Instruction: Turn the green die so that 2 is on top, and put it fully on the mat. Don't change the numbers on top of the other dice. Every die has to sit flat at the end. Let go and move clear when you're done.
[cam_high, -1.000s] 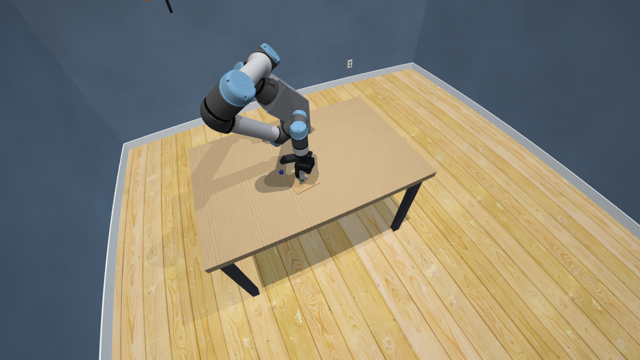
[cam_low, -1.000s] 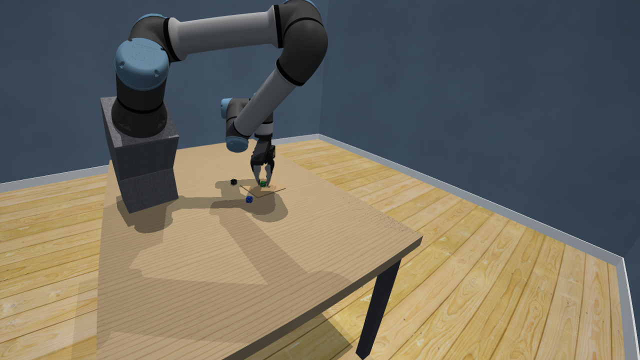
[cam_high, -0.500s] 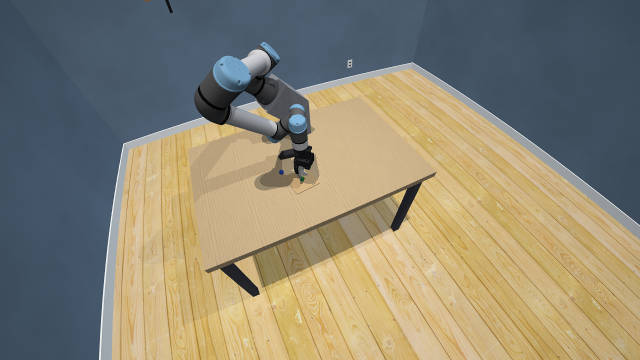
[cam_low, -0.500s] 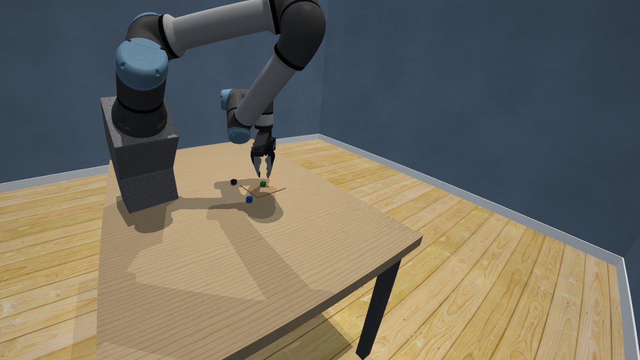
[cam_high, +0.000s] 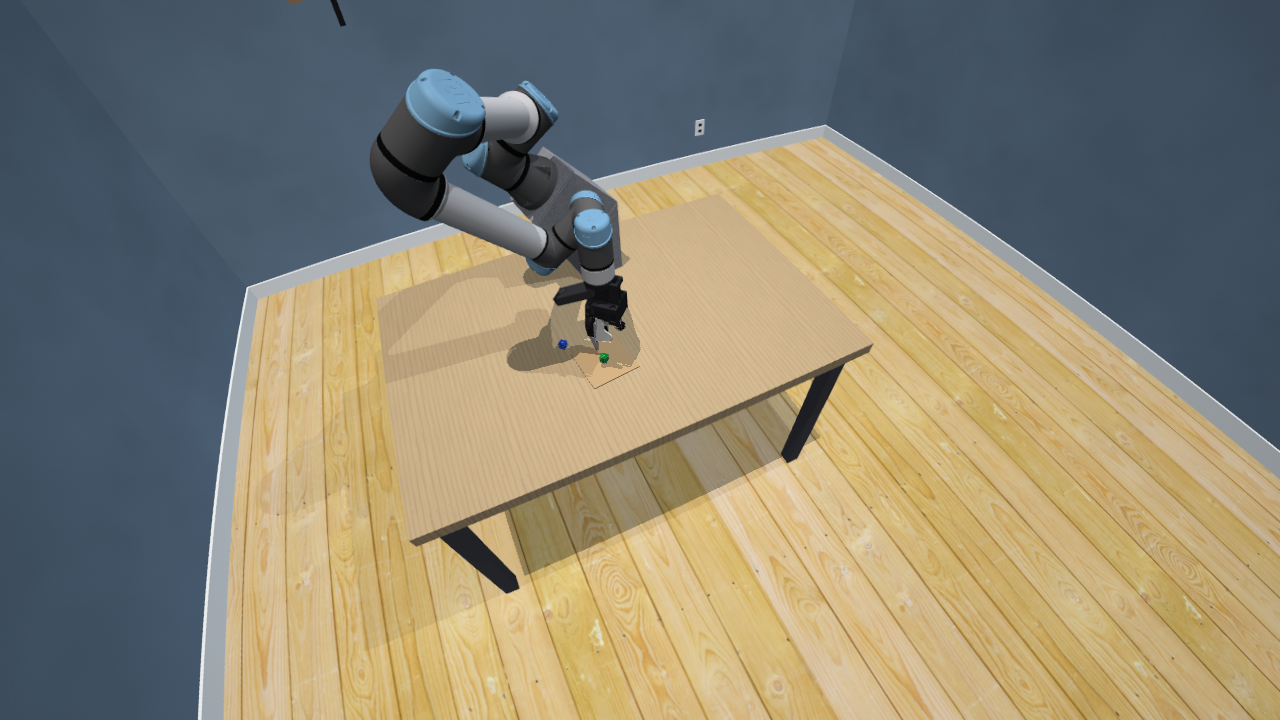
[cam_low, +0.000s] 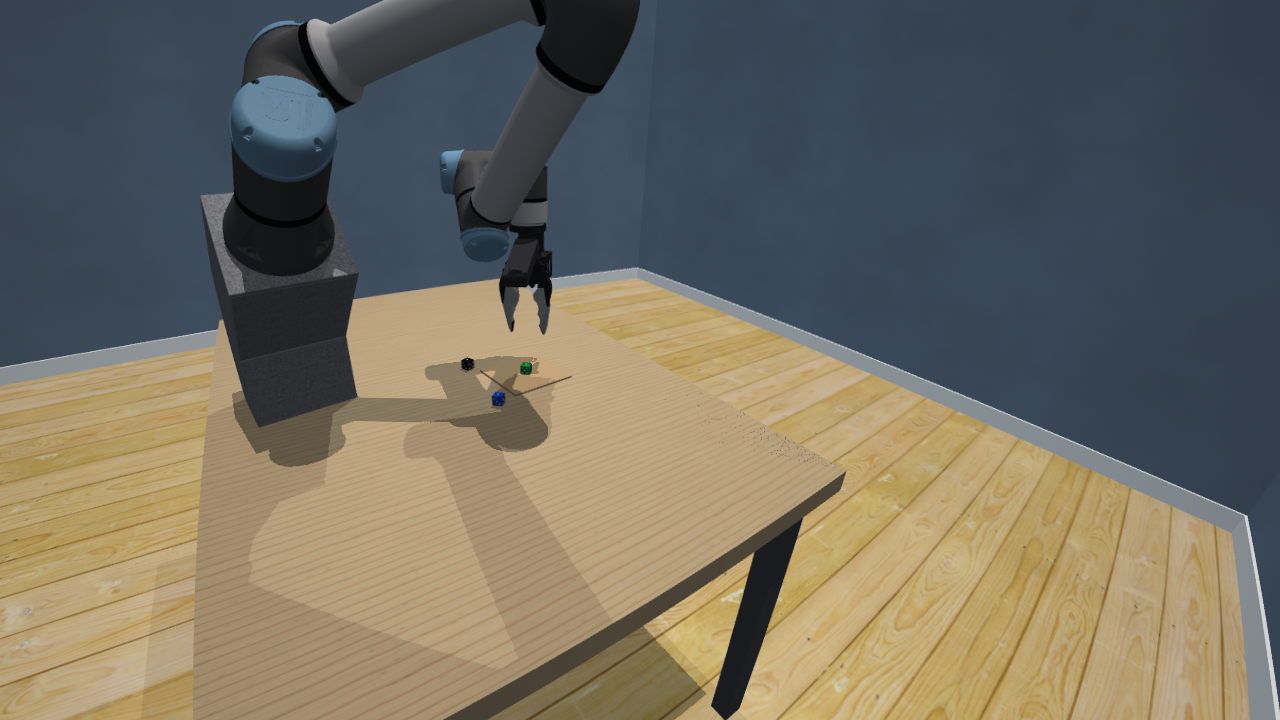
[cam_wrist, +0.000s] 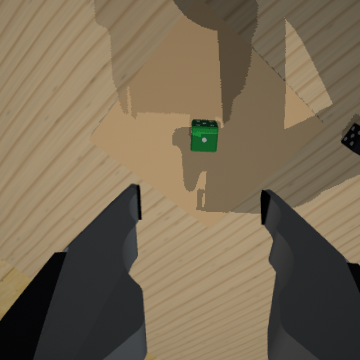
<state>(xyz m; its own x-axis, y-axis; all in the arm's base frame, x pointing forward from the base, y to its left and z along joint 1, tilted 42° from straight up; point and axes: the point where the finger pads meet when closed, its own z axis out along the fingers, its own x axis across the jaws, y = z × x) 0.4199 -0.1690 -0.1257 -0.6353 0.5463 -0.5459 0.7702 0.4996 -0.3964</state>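
Jaws: spread, holding nothing, raised well above the surface; gripper points straight down.
Green die: flat on the mat, fully inside its edges, apart from both jaws, ahead of the gap between them in the wrist view.
Top face: facing the wrist camera, one pip; the far side face shows more pips, count not readable.
Reason for placement: judged a release on the mat, with 2 not on top, so another turn is likely needed.
Black die: off the mat, beyond the right jaw.
Blue die: off the mat, well below the jaws.
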